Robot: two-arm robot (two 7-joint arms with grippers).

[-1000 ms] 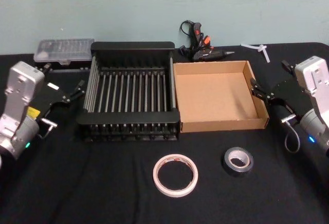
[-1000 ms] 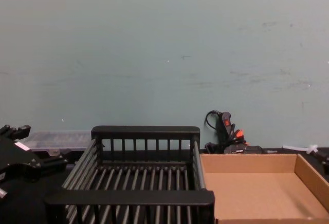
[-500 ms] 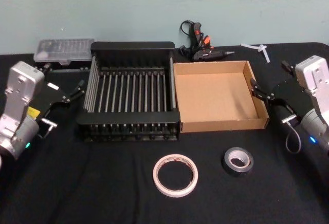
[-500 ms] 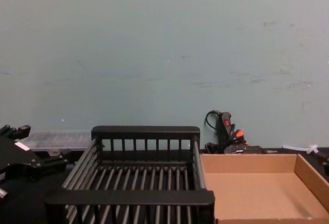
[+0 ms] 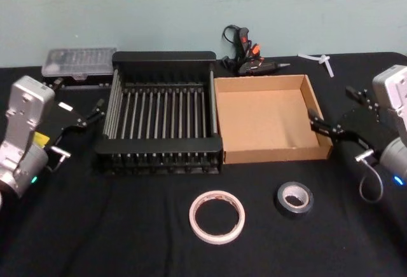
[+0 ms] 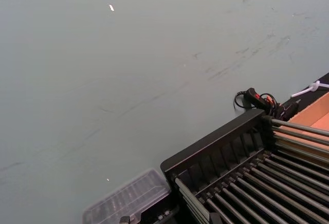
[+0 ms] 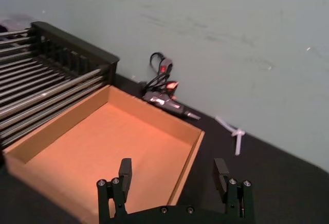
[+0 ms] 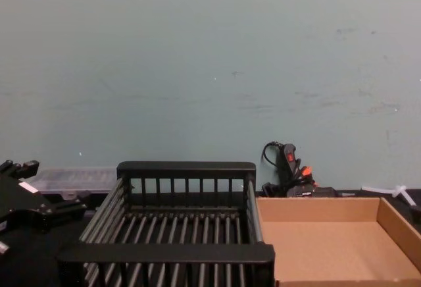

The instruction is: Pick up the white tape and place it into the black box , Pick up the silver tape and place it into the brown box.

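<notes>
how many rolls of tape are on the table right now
2. The white tape lies on the black cloth in front of the black box; the silver tape lies to its right, in front of the brown box.

1. The black box (image 8: 186,253) is sitting at centre, its slatted floor showing.
2. The brown box (image 8: 335,247) is lying just beside it on the right.
3. A glue gun (image 8: 290,172) is resting behind them by the wall.
4. A clear case (image 8: 74,178) is lying far left.
5. The left gripper (image 8: 62,211) is hanging left of the black box.

white tape (image 5: 217,216) | silver tape (image 5: 294,199) | open cloth around both | black box (image 5: 162,162) rim behind
</notes>
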